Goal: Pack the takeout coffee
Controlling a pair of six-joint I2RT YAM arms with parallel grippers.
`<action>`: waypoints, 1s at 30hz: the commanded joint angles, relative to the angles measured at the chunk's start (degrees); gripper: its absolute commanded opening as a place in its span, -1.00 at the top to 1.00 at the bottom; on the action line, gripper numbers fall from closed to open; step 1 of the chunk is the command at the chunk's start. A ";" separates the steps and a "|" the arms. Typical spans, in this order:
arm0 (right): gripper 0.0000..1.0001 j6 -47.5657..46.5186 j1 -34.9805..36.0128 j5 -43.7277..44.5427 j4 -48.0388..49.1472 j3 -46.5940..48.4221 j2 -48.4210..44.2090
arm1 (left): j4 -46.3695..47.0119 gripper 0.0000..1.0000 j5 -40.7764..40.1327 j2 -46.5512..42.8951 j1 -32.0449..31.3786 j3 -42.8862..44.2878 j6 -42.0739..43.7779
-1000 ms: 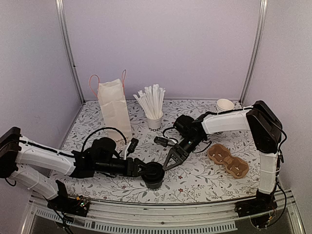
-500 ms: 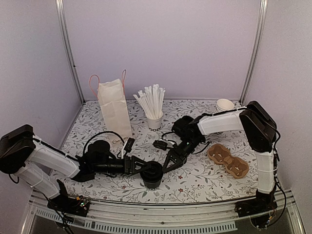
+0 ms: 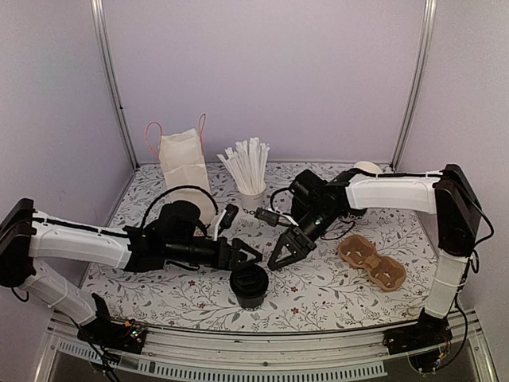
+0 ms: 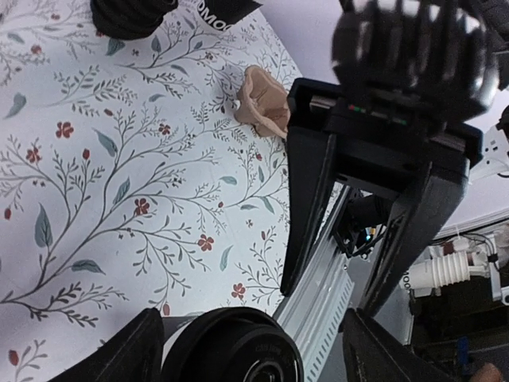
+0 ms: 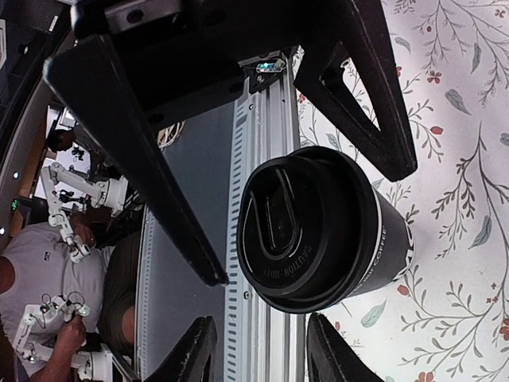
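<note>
The takeout coffee [image 3: 249, 285], a black paper cup with a black lid, stands upright on the table near the front edge. My left gripper [image 3: 248, 259] is open just behind and above it, not touching it. In the left wrist view the lid [image 4: 235, 350] sits low between my spread fingers [image 4: 119, 358]. My right gripper [image 3: 281, 261] is open and empty, just right of the cup and apart from it. In the right wrist view the cup [image 5: 322, 231] lies ahead of my right gripper [image 5: 258, 350], with the left gripper's fingers [image 5: 135, 143] on either side of it.
A brown cardboard cup carrier [image 3: 371, 261] lies at the right and also shows in the left wrist view [image 4: 262, 99]. A paper bag [image 3: 184, 171] stands at the back left. A white cup of straws [image 3: 250, 173] and a stack of cups [image 3: 367, 168] stand at the back. The metal front rail [image 3: 262, 344] is close to the cup.
My left gripper was shut on the cup; it opened, let go and drew back and upward. The cup stays standing. My right gripper rose slightly and opened wider.
</note>
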 commanded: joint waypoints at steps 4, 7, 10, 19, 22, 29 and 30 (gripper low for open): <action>0.17 -3.55 0.26 4.97 -0.96 0.14 -2.67 | -12.70 -0.70 -4.24 -4.55 0.28 4.50 5.49; 0.17 -4.34 0.26 8.00 -1.14 0.98 -3.79 | -17.85 -0.70 -6.65 -8.32 0.31 3.12 3.49; 0.17 -5.00 0.26 9.41 -0.21 1.02 -5.94 | -20.39 -0.65 -6.95 -12.57 0.28 -0.63 -0.42; 0.30 -3.53 0.26 6.11 1.64 -2.59 -4.17 | -4.26 -0.54 -4.56 -21.59 -0.06 -15.76 -11.56; 0.27 -3.08 0.34 4.13 1.31 -2.89 -2.93 | -2.40 -0.60 -4.67 -19.88 -0.07 -14.68 -10.04; 0.08 -5.68 2.21 2.95 -0.23 -5.38 -2.75 | -0.11 -0.63 -3.72 -13.05 -0.06 -11.26 -7.22; 0.08 -5.88 2.53 3.26 -0.34 -5.47 -2.41 | 0.35 -0.63 -3.67 -12.22 -0.01 -11.05 -7.08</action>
